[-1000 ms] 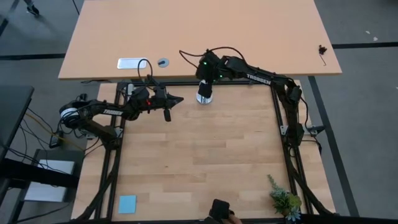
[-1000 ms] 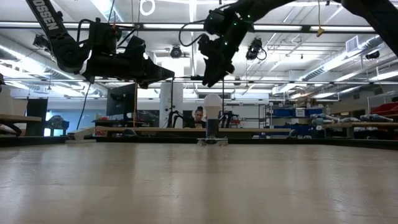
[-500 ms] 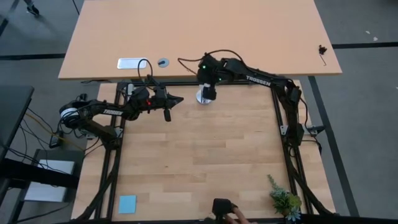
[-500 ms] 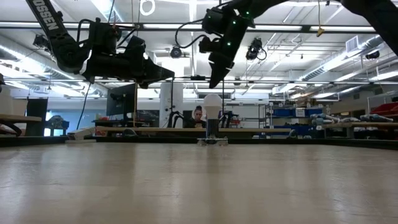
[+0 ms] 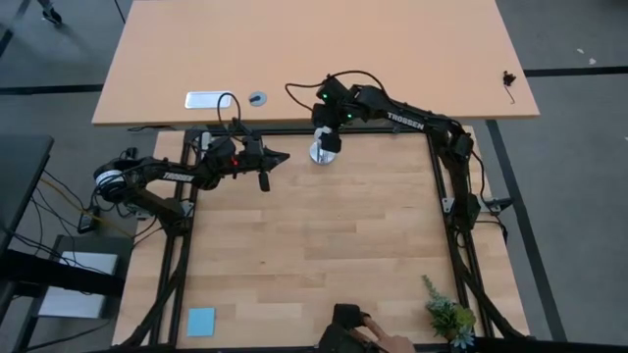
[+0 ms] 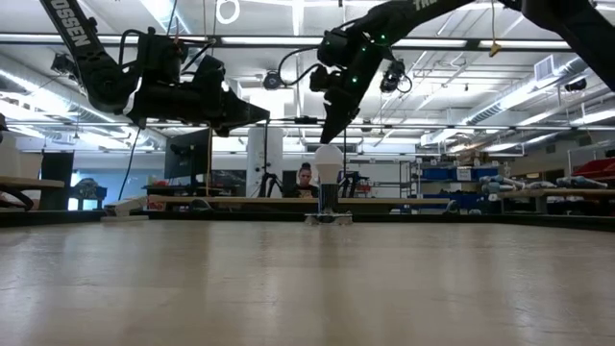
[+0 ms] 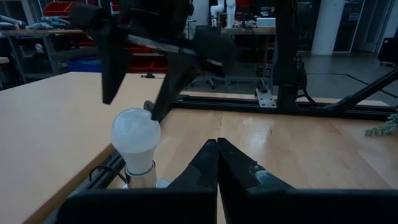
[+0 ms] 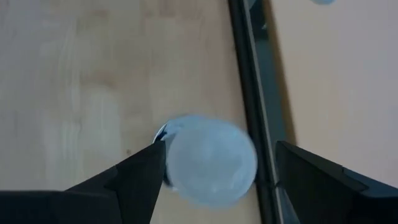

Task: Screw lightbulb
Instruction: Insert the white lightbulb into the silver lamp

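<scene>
white and pear-shaped, the lightbulb (image 6: 329, 160) stands upright in a round silver socket disc (image 5: 321, 154) at the far edge of the wooden table (image 5: 324, 255). the right gripper (image 6: 332, 123) hovers just above the lightbulb, fingers spread wide to either side of it and, as far as the low view shows, not touching it. the left gripper (image 5: 283, 157) waits beside the lightbulb, raised, its fingers pressed together and empty.

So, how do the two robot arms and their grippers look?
Both arms are dark, nearly black, with white TROSSEN lettering on a link and black cables looping near the wrists. The right arm shows green lights by its wrist. The left gripper has slim, tapering black fingers; the right gripper's are wedge-shaped.
</scene>
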Robot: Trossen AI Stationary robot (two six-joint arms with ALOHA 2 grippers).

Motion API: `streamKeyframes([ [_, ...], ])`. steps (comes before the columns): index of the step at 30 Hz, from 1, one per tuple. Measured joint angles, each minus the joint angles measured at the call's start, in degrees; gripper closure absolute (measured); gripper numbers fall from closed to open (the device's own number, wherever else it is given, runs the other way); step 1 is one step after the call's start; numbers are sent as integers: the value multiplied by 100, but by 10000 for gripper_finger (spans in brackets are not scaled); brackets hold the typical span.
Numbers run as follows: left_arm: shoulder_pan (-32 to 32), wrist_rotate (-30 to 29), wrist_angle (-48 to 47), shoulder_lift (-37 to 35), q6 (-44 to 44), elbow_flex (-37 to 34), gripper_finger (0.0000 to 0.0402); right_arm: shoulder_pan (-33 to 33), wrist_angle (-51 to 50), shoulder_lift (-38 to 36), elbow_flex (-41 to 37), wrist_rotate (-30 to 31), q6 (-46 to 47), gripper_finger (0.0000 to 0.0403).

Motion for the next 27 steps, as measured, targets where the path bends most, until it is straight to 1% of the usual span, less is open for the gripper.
streamKeyframes([
  [7,2,-2,-4,1,9,0,396,-30,-42,100,4,38,-81,104],
  [12,2,0,-22,2,11,0,396,-35,-51,250,5,54,-77,124],
  [15,2,-2,-28,2,13,0,396,-35,-53,254,9,72,166,138],
  [18,1,-1,-19,2,20,0,396,-40,-3,254,12,84,743,154],
  [21,2,0,-22,2,24,0,396,-59,-93,246,26,235,1869,165],
  [24,2,0,-23,2,24,0,396,-63,-232,225,1,425,3068,168],
  [25,2,0,-20,2,24,0,396,-63,-233,223,-8,430,3268,166],
  [27,1,-1,-23,2,24,0,396,-63,-236,225,-13,426,3363,161],
])
